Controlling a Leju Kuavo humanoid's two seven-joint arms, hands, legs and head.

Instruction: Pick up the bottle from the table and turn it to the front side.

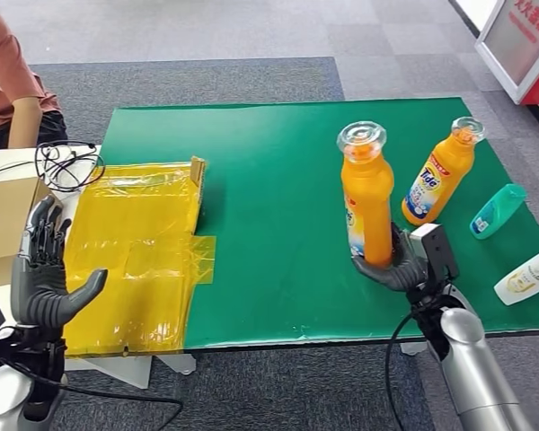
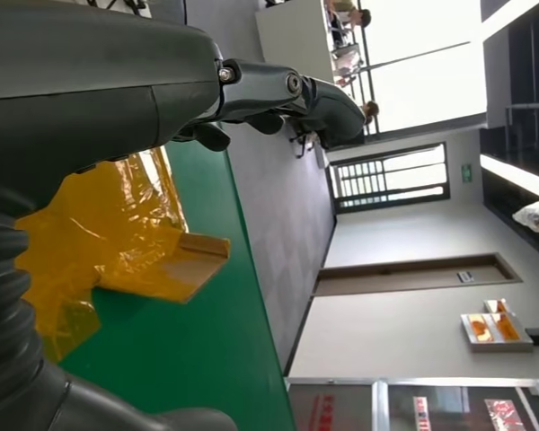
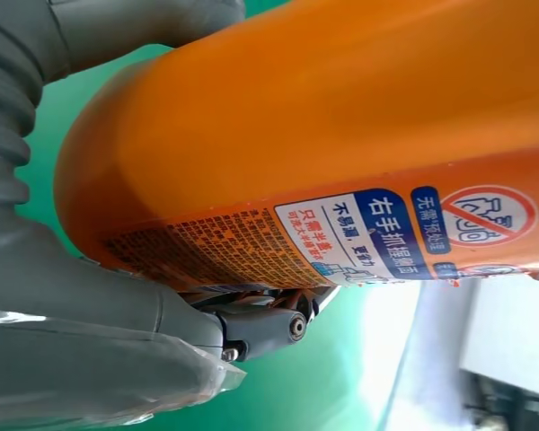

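Gripping the orange bottle (image 1: 366, 202) low on its body, your right hand (image 1: 395, 265) holds it upright above the green table's (image 1: 273, 224) near edge, its label turned sideways, so next you likely twist the wrist, while your left hand (image 1: 43, 269) hangs open.

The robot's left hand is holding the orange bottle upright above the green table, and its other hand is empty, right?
Not quite. It is the right hand that grips the upright orange bottle above the green table; the left hand is the empty one, fingers spread. The head view shows this.
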